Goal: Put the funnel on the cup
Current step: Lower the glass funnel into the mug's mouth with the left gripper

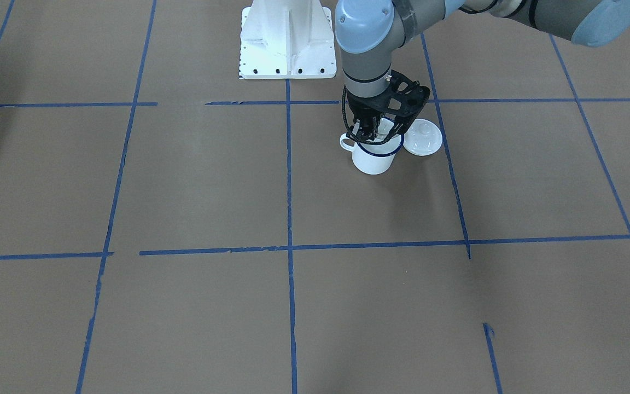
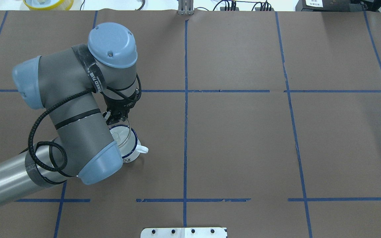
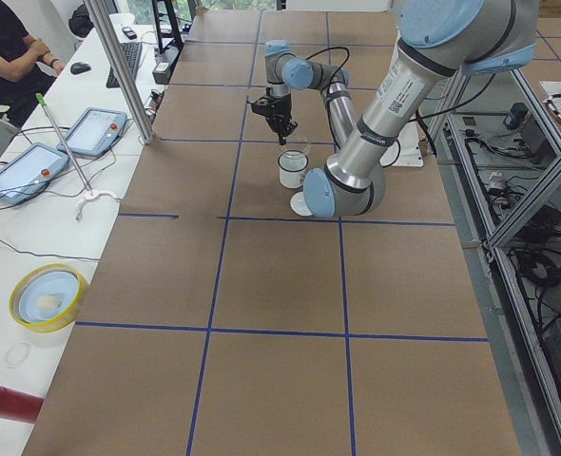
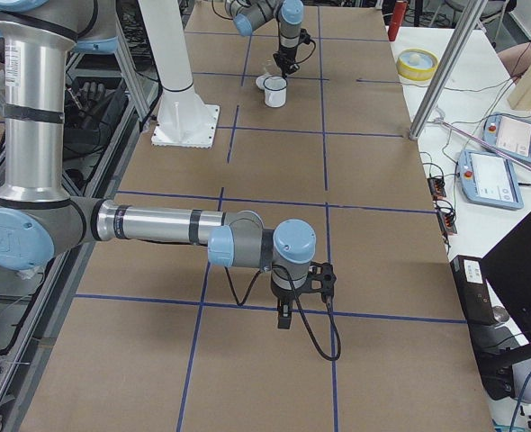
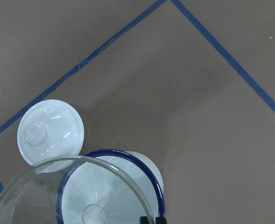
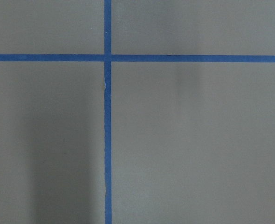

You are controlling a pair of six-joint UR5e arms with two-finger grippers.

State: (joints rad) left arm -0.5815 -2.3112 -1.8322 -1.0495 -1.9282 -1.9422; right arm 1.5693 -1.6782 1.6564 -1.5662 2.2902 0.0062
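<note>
The white cup point(image 1: 374, 160) with a dark blue rim stands on the brown table; it also shows in the overhead view point(image 2: 133, 149) and the left wrist view point(image 5: 128, 158). My left gripper point(image 1: 365, 134) is shut on the rim of the clear funnel point(image 5: 58, 186) and holds it just above the cup's mouth, offset a little toward the lid. The funnel shows faintly in the overhead view point(image 2: 121, 134). My right gripper point(image 4: 285, 317) hangs far away over bare table, with nothing in it; it is wide open.
A round white lid point(image 1: 423, 137) with a knob lies right beside the cup, also in the left wrist view point(image 5: 51, 133). The left arm's elbow point(image 2: 94, 158) hangs over the cup's side. The robot's white base point(image 1: 287, 38) stands behind.
</note>
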